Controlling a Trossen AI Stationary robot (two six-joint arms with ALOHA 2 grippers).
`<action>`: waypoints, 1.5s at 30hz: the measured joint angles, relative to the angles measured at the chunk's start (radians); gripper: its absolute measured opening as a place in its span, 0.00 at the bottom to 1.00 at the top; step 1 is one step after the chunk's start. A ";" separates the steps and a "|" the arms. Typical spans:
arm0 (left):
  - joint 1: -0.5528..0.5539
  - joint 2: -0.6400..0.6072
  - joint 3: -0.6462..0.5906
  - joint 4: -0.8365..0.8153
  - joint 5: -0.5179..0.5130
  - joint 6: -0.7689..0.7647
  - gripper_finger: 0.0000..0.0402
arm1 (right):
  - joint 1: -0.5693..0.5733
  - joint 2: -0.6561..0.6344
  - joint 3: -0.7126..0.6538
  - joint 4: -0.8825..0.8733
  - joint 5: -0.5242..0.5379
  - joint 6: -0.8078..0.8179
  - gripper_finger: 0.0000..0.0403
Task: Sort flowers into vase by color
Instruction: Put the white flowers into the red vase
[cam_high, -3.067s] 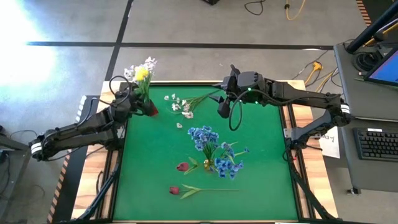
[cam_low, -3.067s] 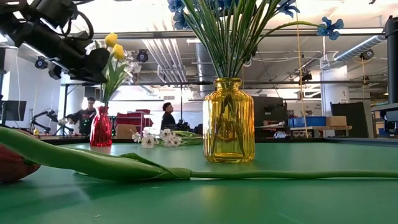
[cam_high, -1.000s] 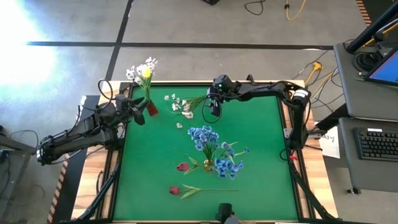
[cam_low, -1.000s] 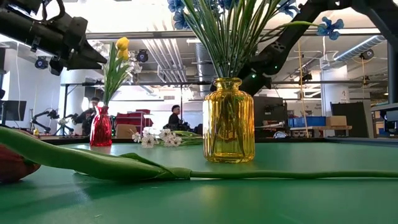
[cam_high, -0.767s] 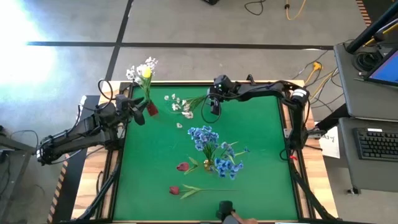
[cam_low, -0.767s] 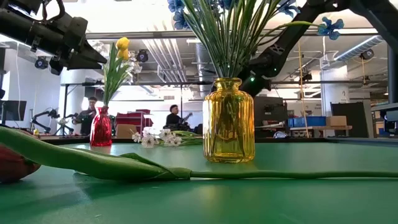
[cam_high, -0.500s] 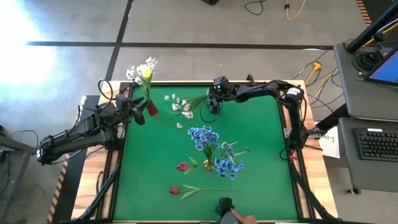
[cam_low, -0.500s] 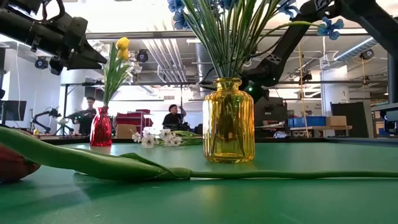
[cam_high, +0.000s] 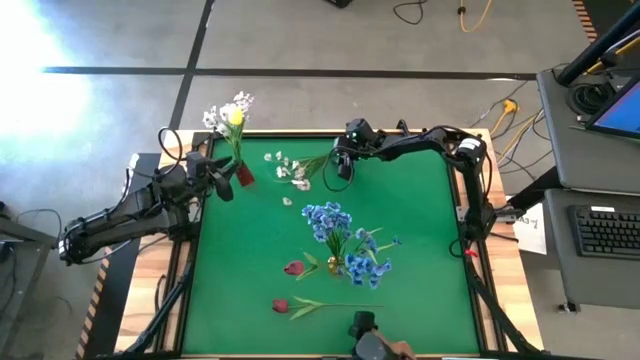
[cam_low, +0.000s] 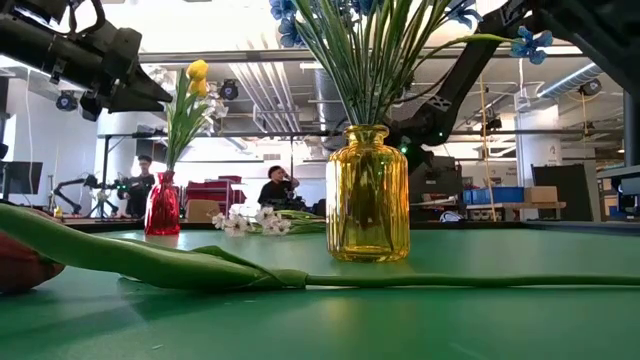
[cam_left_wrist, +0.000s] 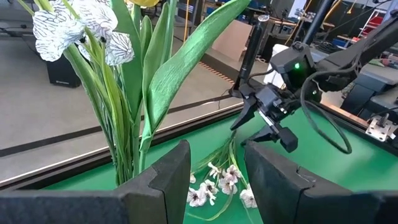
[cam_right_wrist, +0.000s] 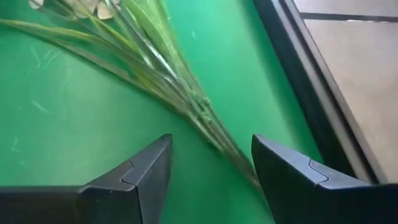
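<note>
Red vase (cam_high: 243, 175): yellow, white flowers. Yellow vase (cam_low: 367, 194): blue flowers. Right pincer (cam_high: 343, 172), left pincer (cam_left_wrist: 214, 177) gaping, empty.

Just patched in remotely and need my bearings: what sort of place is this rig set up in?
Most likely a robotics lab or workshop. The low view shows exposed ceiling pipes and people at benches beyond the green table; the high view shows a desk with a keyboard beside it.

Robotics lab or workshop: exposed ceiling ducts (cam_low: 270, 80) run across the upper centre of the low view, people sit at benches (cam_low: 278, 188) at mid-left, cables (cam_high: 470, 14) trail over bare concrete floor at the high view's top, keyboard (cam_high: 608, 230) on a desk at right.
</note>
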 joint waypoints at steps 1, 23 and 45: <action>0.000 0.000 0.000 0.000 0.000 0.000 0.35 | 0.000 0.000 0.009 -0.014 0.000 0.005 0.53; 0.000 0.000 0.000 0.001 0.000 0.000 0.35 | -0.009 -0.019 0.036 -0.193 -0.160 0.045 0.02; 0.000 -0.001 0.000 0.006 0.000 0.000 0.35 | 0.066 -0.240 -0.014 -0.466 -0.085 0.110 0.02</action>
